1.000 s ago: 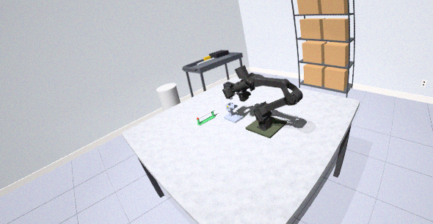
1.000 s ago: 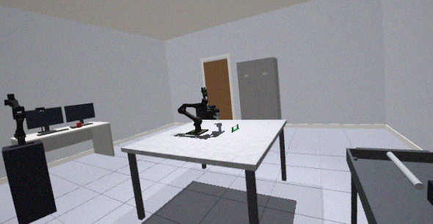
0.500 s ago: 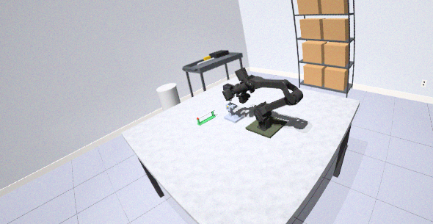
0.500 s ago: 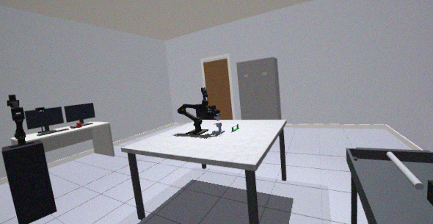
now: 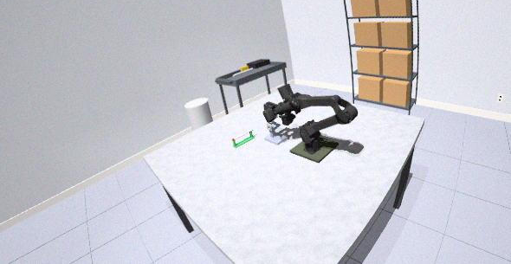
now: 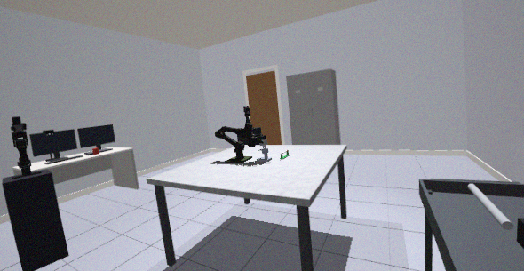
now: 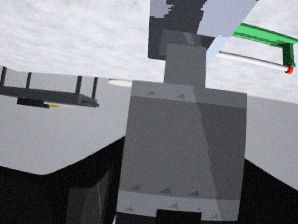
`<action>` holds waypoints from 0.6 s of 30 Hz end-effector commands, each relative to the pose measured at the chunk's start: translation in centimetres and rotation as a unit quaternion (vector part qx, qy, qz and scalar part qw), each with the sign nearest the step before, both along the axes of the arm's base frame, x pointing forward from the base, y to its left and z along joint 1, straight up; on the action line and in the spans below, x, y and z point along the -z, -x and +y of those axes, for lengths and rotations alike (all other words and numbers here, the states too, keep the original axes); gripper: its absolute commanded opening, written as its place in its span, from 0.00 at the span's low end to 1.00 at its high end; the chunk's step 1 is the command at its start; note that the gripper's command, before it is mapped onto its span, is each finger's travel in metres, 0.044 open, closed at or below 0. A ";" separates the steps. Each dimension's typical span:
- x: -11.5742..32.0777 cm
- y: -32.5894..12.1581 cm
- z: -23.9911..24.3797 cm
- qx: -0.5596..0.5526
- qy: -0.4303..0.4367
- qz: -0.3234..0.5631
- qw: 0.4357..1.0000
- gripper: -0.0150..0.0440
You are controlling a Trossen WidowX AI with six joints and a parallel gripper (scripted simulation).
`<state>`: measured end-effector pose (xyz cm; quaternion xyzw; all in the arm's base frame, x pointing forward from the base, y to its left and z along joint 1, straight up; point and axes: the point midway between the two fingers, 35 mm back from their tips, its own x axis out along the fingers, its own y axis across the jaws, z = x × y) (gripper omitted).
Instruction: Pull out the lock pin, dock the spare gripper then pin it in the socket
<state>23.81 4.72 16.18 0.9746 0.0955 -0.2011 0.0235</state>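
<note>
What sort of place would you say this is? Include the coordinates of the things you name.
Probably a robotics lab or workshop: a robot arm (image 5: pixel 333 102) (image 6: pixel 230 131) on a worktable (image 5: pixel 242 180) (image 6: pixel 249 176), computer monitors (image 6: pixel 97 136), and metal shelving (image 5: pixel 416 46) with boxes (image 5: pixel 396 35).

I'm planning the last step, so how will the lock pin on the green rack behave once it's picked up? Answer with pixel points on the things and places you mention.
The slim, straight lock pin (image 5: pixel 243 135) (image 7: pixel 252 60) will probably stay stiff. Its smooth-looking round shaft may roll or slip if pinched off-centre; the red end might help stop sliding.
</note>
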 end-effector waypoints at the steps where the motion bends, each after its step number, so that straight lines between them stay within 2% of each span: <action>1: 0.3 -0.1 0.0 0.003 -0.003 -0.005 1.000 0.25; 18: 2.7 -0.5 0.0 0.003 -0.004 -0.005 1.000 0.25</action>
